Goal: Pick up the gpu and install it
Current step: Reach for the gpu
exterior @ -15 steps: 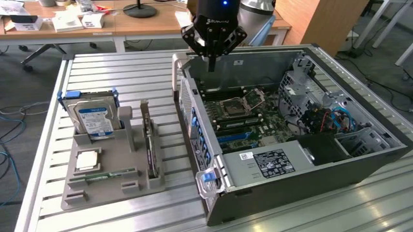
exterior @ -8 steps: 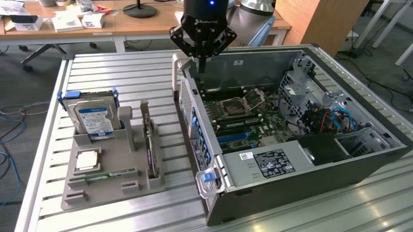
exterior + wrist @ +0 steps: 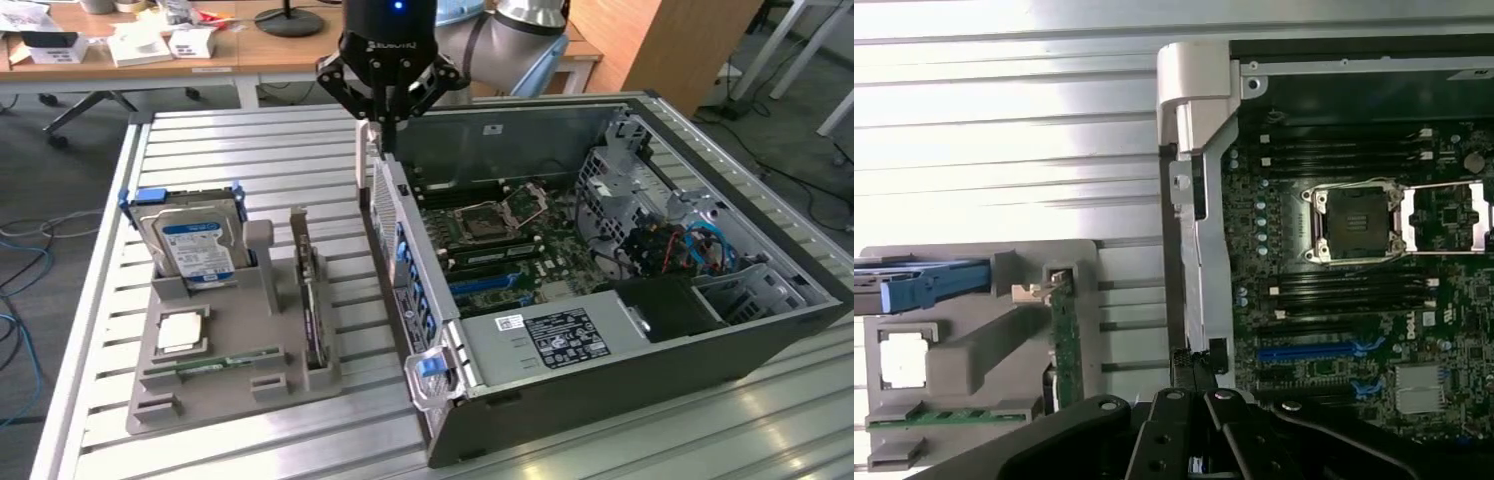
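The gpu (image 3: 308,300) stands on edge in a slot of the grey parts holder (image 3: 227,400), its metal bracket end pointing to the far side of the table. In the wrist view the gpu (image 3: 1064,335) shows as a thin green card edge. My gripper (image 3: 382,132) hangs shut over the left wall of the open computer case (image 3: 667,330), to the exterior view's right of the gpu and well above it. Nothing is between its fingers. The wrist view has the gripper (image 3: 1192,385) over the case wall, beside the motherboard (image 3: 1354,300).
The holder also carries a silver hard drive (image 3: 196,245) in a blue bracket, a square processor (image 3: 180,330) and a slim green memory stick (image 3: 214,362). Blue card slots (image 3: 487,285) lie on the motherboard. The slatted metal table (image 3: 240,150) ends near a desk behind.
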Controlling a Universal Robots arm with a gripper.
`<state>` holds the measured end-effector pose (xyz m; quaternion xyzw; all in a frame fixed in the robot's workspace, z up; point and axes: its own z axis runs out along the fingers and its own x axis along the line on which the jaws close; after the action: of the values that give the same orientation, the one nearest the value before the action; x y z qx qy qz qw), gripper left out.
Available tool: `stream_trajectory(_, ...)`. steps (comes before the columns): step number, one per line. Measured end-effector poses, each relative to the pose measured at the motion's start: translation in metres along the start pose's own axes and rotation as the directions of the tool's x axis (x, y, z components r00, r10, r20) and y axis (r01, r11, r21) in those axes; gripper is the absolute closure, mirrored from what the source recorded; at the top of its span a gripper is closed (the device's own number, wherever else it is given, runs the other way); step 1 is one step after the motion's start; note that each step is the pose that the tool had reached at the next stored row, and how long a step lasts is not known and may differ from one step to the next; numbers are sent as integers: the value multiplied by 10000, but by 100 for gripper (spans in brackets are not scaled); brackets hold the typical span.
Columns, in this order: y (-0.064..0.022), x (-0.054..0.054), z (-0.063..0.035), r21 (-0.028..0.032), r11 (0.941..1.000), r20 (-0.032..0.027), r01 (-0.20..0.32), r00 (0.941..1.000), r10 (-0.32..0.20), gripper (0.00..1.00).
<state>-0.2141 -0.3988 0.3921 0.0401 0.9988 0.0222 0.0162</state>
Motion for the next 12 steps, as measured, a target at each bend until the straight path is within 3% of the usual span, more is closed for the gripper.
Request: stream_trajectory(12, -29, 364, -10, -1, 10000, 28, -30, 10000, 30, 89)
